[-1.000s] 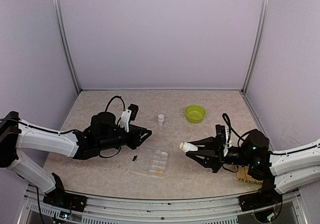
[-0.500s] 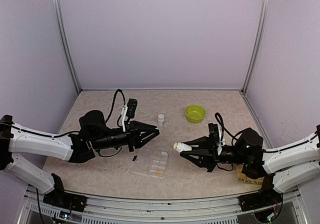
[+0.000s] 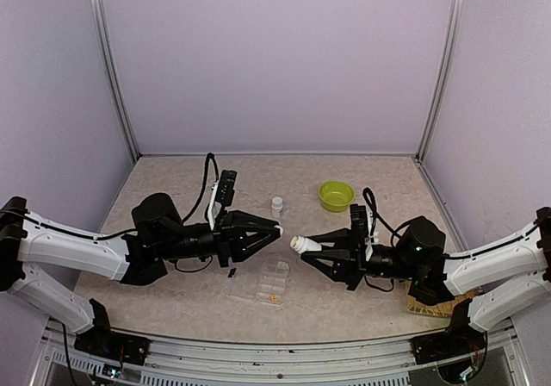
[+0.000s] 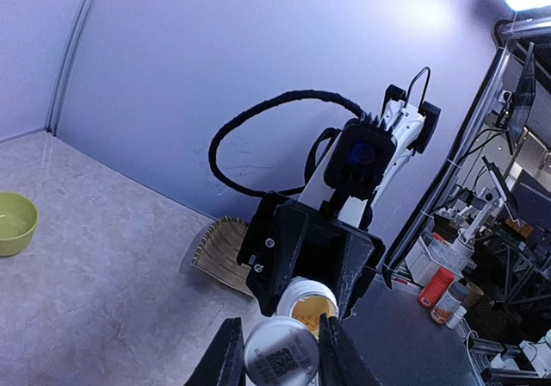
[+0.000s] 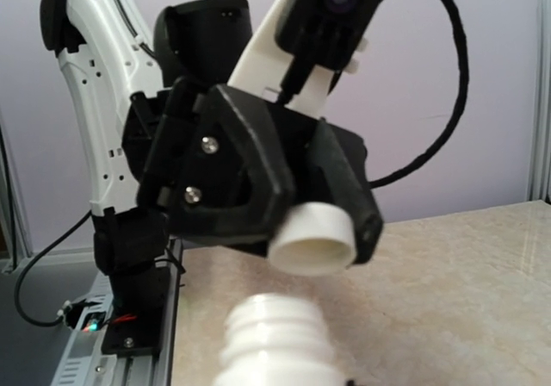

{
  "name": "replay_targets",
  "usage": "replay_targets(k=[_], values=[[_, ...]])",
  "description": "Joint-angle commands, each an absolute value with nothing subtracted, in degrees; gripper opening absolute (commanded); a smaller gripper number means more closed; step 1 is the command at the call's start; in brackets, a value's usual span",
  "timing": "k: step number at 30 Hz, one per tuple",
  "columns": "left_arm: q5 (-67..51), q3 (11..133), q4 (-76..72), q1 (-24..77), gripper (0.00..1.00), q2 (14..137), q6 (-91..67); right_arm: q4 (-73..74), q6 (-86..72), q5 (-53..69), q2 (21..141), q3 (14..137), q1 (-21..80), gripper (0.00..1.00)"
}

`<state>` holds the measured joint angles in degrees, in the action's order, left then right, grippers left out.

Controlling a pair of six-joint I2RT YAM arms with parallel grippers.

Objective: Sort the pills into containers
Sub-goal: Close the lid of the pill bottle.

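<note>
Two claws are facing off: left claw [image 3: 275, 231] pinching a white cap [image 4: 281, 356], right claw [image 3: 310, 248] gripping an open bottle [image 3: 299, 244].

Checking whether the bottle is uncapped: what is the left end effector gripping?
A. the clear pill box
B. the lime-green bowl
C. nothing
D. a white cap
D: the left end effector is shut on a white cap, just in front of the open-necked bottle held by the right end effector.
</note>
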<state>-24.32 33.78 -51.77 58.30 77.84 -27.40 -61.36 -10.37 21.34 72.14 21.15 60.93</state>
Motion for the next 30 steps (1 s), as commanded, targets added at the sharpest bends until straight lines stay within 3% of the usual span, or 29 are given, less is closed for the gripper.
replay_targets(k=[1,30], values=[[-26.3,33.7,-56.1,59.1,0.25,78.8,-28.8,-63.6,-10.4,19.9,73.2,23.2,61.7,0.22],[-23.6,34.0,-58.2,61.6,0.28,80.8,-28.8,-65.9,-11.0,19.1,77.3,26.1,63.7,0.21]])
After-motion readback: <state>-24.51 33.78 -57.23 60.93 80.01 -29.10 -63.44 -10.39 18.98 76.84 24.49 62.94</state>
